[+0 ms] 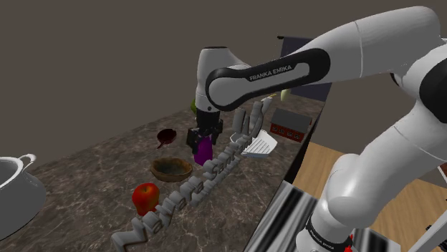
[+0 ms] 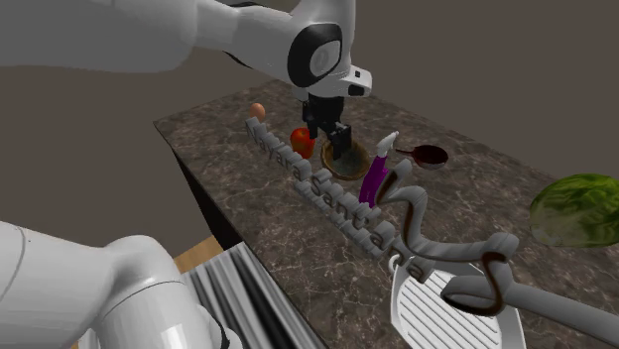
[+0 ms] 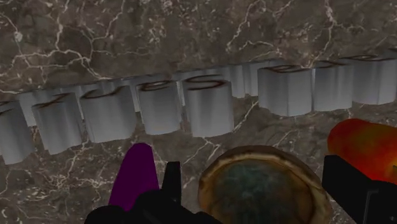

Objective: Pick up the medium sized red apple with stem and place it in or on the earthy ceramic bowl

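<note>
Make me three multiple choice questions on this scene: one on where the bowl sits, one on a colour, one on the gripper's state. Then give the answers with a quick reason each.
1. The bowl sits: A) between the red apple and the bottle; B) atop the bottle; C) lifted in the air.
2. The bottle's body is: A) yellow; B) purple; C) blue.
3. The gripper is: A) shut on the apple; B) shut on the bowl; C) open, empty.

Answers: A, the bowl rests on the counter, flanked by both; B, its body is plainly purple; C, the wrist view shows the fingers apart, clasping nothing.
</note>
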Robot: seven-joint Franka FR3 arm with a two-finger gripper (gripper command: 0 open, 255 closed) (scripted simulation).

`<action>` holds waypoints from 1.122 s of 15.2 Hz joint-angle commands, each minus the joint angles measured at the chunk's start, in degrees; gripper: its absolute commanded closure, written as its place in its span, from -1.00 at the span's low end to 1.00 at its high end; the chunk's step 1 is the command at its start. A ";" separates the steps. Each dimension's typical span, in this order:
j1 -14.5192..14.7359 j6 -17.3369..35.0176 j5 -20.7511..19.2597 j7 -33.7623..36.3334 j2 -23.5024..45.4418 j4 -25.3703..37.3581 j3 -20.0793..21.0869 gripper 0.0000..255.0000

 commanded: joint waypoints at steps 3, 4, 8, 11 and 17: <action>1.17 3.79 0.49 2.56 6.59 3.53 2.44 -1.00; 1.46 4.71 0.43 3.26 8.40 4.59 3.04 -1.00; 2.68 7.95 -0.46 6.23 15.83 9.44 5.26 -1.00; 3.83 9.86 -1.76 8.60 21.56 13.73 6.58 -1.00; 7.07 12.08 -5.32 13.24 33.22 23.97 8.06 -1.00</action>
